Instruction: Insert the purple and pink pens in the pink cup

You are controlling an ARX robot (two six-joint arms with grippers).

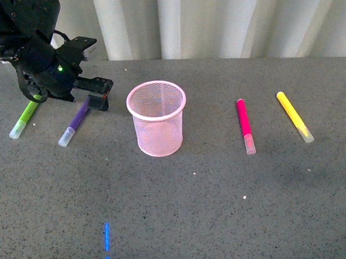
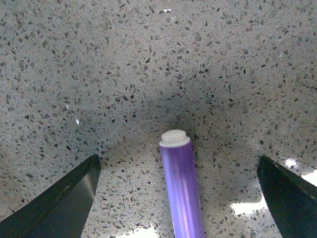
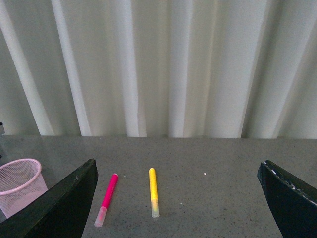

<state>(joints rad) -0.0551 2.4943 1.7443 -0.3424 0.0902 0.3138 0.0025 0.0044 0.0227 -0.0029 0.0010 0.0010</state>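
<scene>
The pink cup (image 1: pixel 157 118) stands upright mid-table, also at the edge of the right wrist view (image 3: pixel 19 185). The purple pen (image 1: pixel 75 122) lies to its left. My left gripper (image 1: pixel 97 94) hovers open over that pen's far end. In the left wrist view the purple pen (image 2: pixel 182 186) lies between the two spread fingers, touching neither. The pink pen (image 1: pixel 244 125) lies right of the cup, seen too in the right wrist view (image 3: pixel 107 198). My right gripper (image 3: pixel 178 198) is open, raised well back from the pens, holding nothing.
A lime-green marker (image 1: pixel 24 119) lies left of the purple pen, partly under my left arm. A yellow marker (image 1: pixel 294 117) lies right of the pink pen, also in the right wrist view (image 3: pixel 154 191). White curtains hang behind the speckled grey table (image 1: pixel 225 208).
</scene>
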